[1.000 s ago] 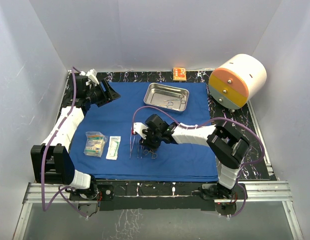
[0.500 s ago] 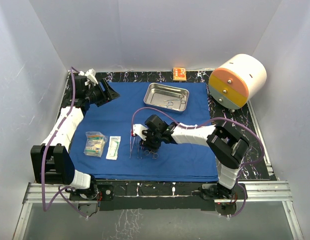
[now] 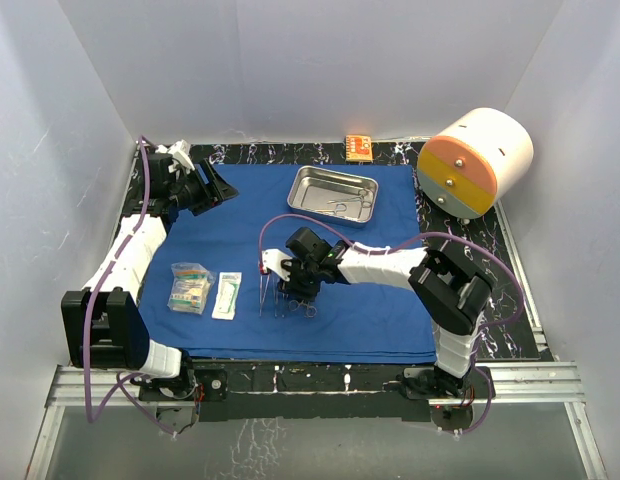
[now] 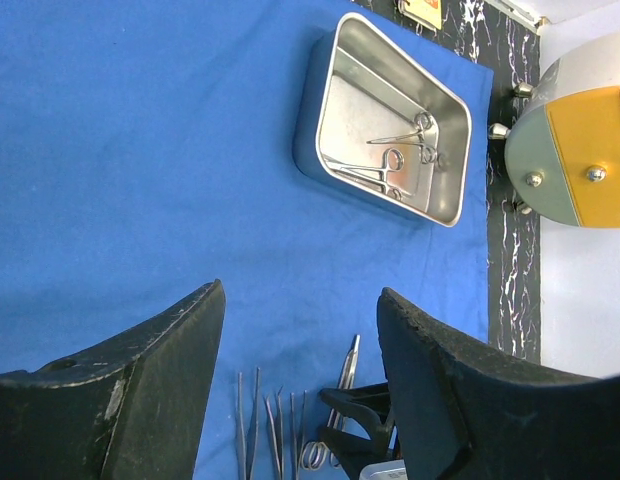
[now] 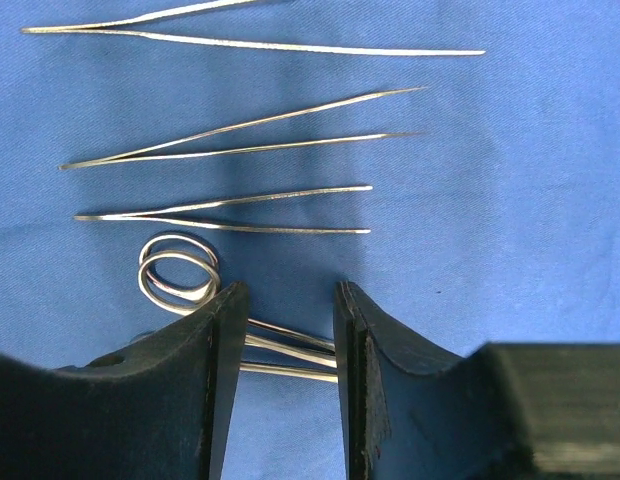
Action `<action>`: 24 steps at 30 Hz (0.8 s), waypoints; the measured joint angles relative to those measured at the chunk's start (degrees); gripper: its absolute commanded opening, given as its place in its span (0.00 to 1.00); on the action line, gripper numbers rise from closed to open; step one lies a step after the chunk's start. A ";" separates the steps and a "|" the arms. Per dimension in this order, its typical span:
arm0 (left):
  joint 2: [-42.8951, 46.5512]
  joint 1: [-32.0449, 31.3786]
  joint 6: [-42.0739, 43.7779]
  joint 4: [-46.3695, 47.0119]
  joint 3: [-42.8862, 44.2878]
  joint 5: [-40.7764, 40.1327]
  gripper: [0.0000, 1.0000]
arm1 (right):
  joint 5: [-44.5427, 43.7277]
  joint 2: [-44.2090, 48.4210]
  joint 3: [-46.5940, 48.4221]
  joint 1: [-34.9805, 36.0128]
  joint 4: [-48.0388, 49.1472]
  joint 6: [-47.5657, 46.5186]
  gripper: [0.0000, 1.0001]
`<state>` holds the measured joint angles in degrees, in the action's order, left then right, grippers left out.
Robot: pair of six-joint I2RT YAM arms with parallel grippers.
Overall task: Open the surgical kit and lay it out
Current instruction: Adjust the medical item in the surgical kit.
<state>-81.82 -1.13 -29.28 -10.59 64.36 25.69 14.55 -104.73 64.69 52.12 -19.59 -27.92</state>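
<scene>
Your right tool [image 5: 287, 300] sits low over the clamp [image 5: 290, 340] mid blue cloth [image 3: 390, 310], at 6 o'clock of the tray [image 3: 320, 190]. Its fingers are half spread, pinching nothing you can confirm; the clamp's shanks run 9-to-3 across the gap, rings at 10 o'clock. Your right arm is much nearer, stretched toward 9 o'clock with the wrist tipped down, while the left tool [image 3: 215, 185] hangs spread and empty over the cloth's 10 o'clock corner.

Royal-blue cloth [image 3: 220, 240], shiny silver tray [image 3: 295, 192] and forceps [image 5: 120, 214], black tabletop [image 3: 395, 152] veined with white; white cylinder [image 3: 490, 140] faced in orange and yellow, small orange box [image 3: 359, 147], purple cables [image 3: 143, 175] on white-and-black arms [image 3: 375, 265]
</scene>
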 measured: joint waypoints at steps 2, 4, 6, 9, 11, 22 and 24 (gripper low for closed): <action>0.02 0.04 -0.07 0.11 -0.11 0.04 0.61 | 0.20 -0.02 0.07 0.02 -0.26 -0.55 0.37; 0.11 0.13 -0.17 0.17 -0.33 0.09 0.61 | 0.35 -0.02 0.15 0.02 -0.57 -0.96 0.37; 0.13 0.24 -0.26 0.17 -0.42 0.11 0.61 | 0.48 -0.02 0.35 0.02 -1.16 -1.51 0.37; 0.15 0.33 -0.37 0.28 -0.55 0.11 0.61 | 0.70 -0.02 0.57 0.02 -2.12 -2.51 0.36; 0.17 0.42 -0.39 0.28 -0.63 0.22 0.61 | 0.85 -0.02 0.81 0.02 -2.97 -3.32 0.36; 0.20 0.70 -0.79 0.35 -0.76 0.31 0.62 | 1.66 -0.31 1.92 0.02 -6.05 -5.95 0.33; 0.20 0.70 -0.83 0.33 -0.79 0.33 0.62 | 1.84 -0.33 1.99 0.02 -6.47 -6.45 0.33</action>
<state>-81.62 -0.43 -30.11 -10.26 63.57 26.02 16.38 -105.06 66.67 52.14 -26.06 -34.37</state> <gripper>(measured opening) 0.615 0.335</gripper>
